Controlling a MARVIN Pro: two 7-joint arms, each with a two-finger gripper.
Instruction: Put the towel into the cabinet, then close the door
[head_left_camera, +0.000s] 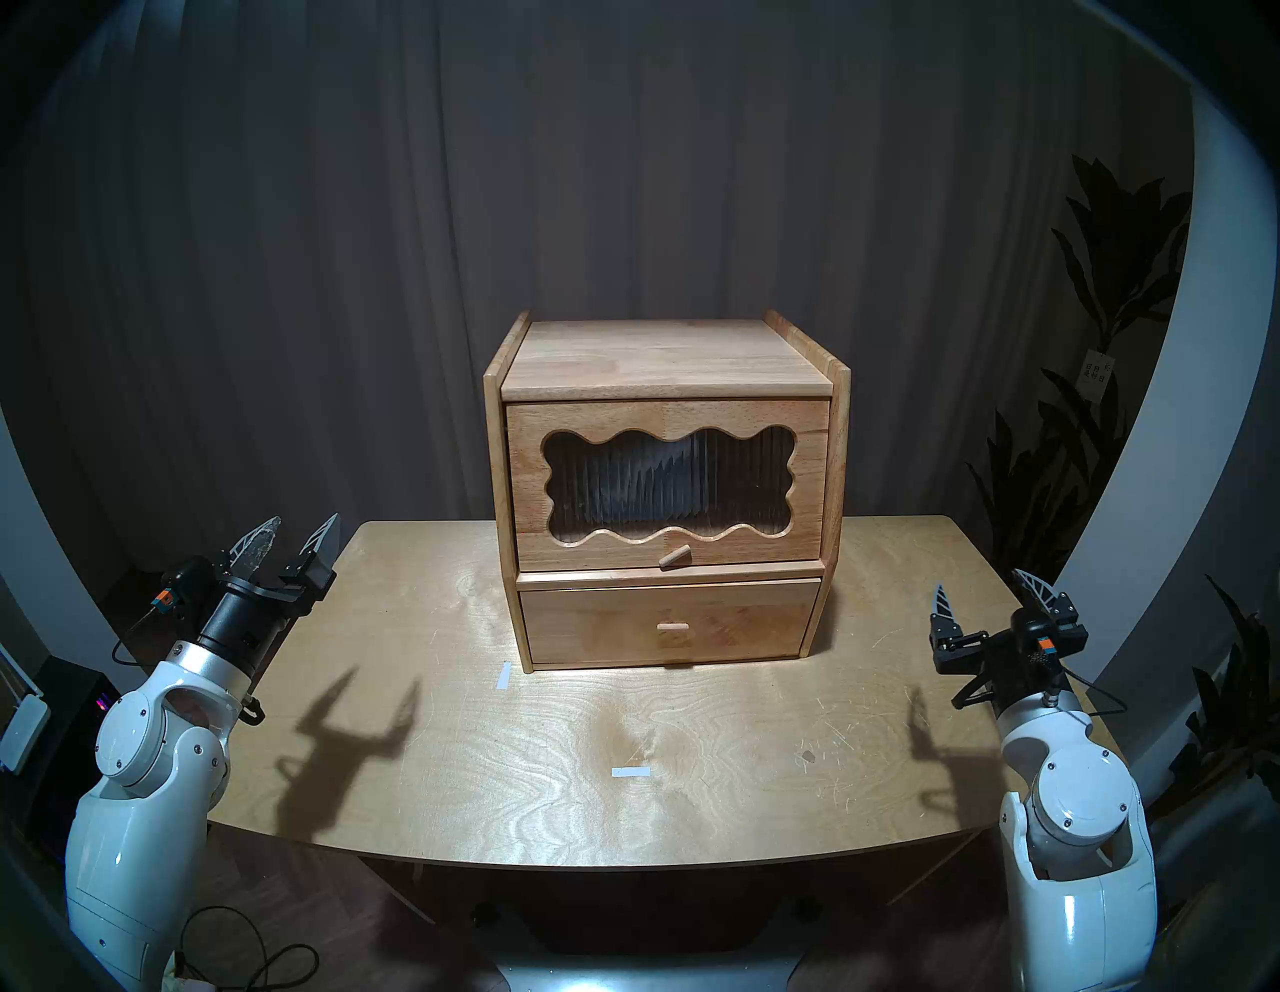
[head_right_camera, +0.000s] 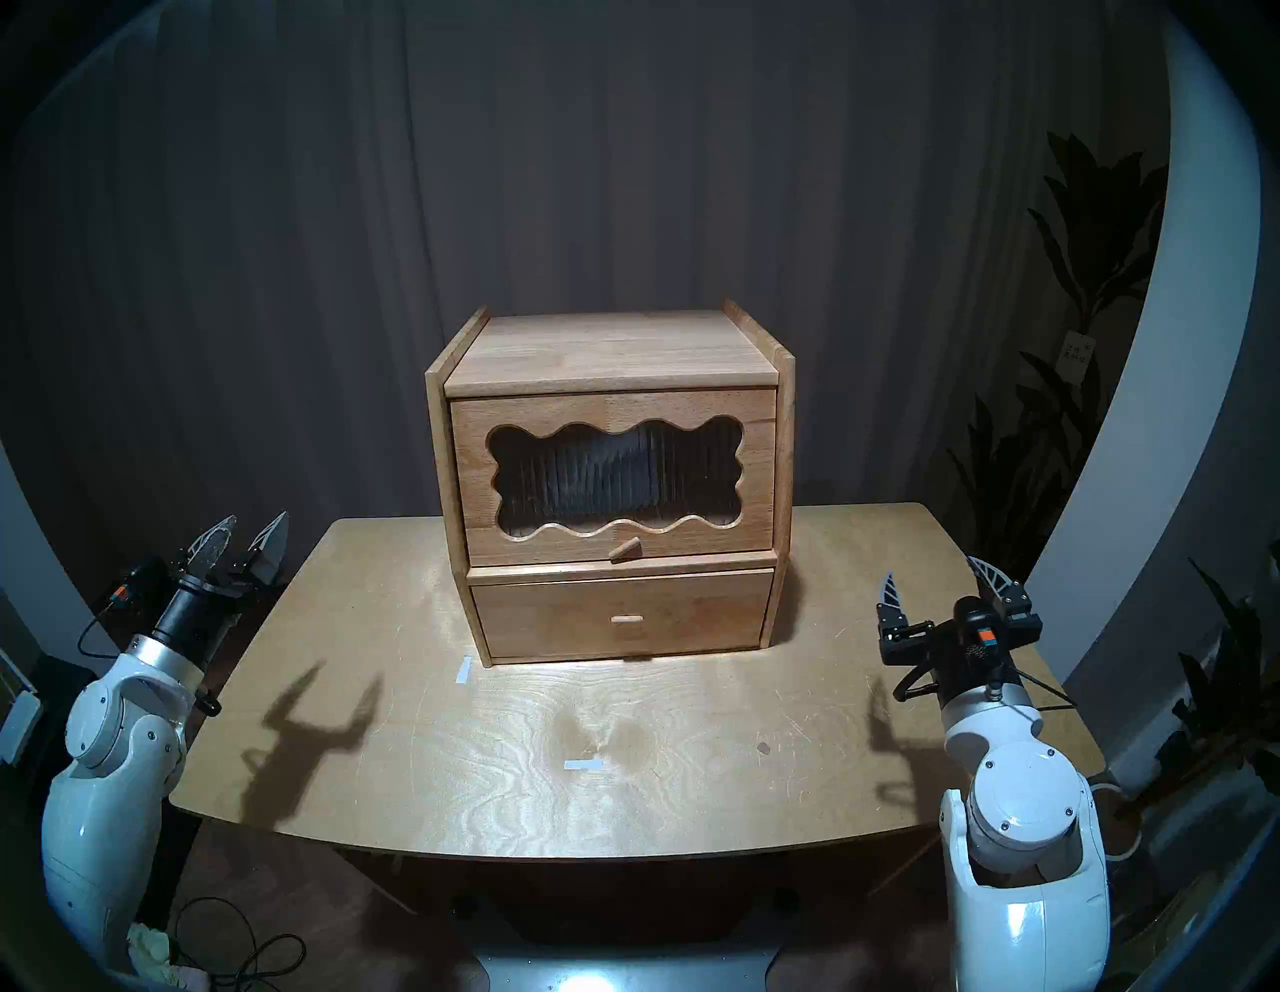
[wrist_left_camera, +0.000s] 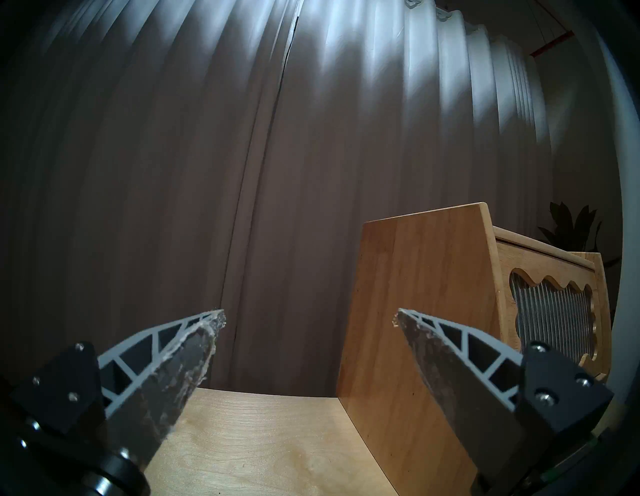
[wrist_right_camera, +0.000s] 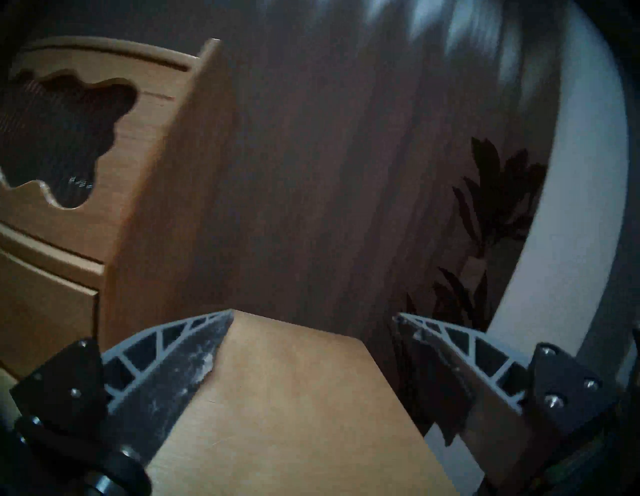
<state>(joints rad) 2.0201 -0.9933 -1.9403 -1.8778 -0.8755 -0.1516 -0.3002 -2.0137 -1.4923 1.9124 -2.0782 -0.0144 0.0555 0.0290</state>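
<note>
The light-wood cabinet (head_left_camera: 665, 360) stands at the back middle of the table. Its door (head_left_camera: 810, 485), with a wavy ribbed window and a peg knob (head_left_camera: 673, 556), lies flush and shut. Behind the ribbed window the towel (head_left_camera: 644, 485) shows only as a blurred grey-blue mass. My left gripper (head_left_camera: 305, 519) hovers open and empty at the table's left edge, well left of the cabinet (wrist_left_camera: 415, 311). My right gripper (head_left_camera: 979, 580) hovers open and empty over the table's right edge; in its wrist view the cabinet (wrist_right_camera: 166, 173) lies to the left.
The drawer (head_left_camera: 668, 623) below the door is shut. Two white tape marks (head_left_camera: 503, 675) (head_left_camera: 632, 772) lie on the wooden table (head_left_camera: 485, 762). A dark curtain hangs behind, and a plant (head_left_camera: 1108, 277) stands at the far right.
</note>
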